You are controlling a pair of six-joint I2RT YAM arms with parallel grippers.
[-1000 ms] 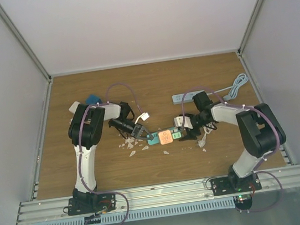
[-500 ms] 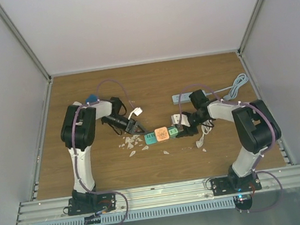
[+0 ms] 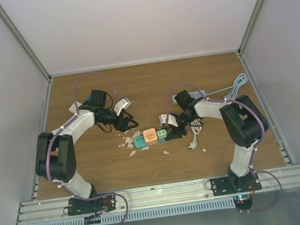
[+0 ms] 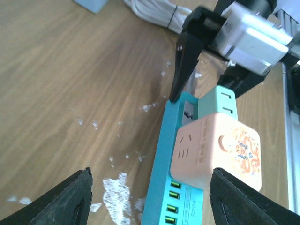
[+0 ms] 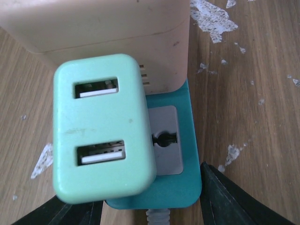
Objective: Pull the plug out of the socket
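Left gripper [image 4: 150,172] hovers just left of the teal plastic power strip [image 4: 161,154], fingers apart and lined up on the strip's peach cube-shaped plug adapter [image 4: 215,150]; we read that as the approach for the pull. That adapter and the mint-green two-port USB charger [image 5: 101,126] to its right both sit seated in the strip. Right gripper [image 5: 145,206] looks clamped across the strip's cord end, likely bracing it.

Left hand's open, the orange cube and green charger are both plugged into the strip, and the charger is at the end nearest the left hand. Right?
One slip: the charger sits at the end of the strip by the right hand, away from the left hand, as the top view shows. The left hand is open, and the orange cube and charger are both plugged in.
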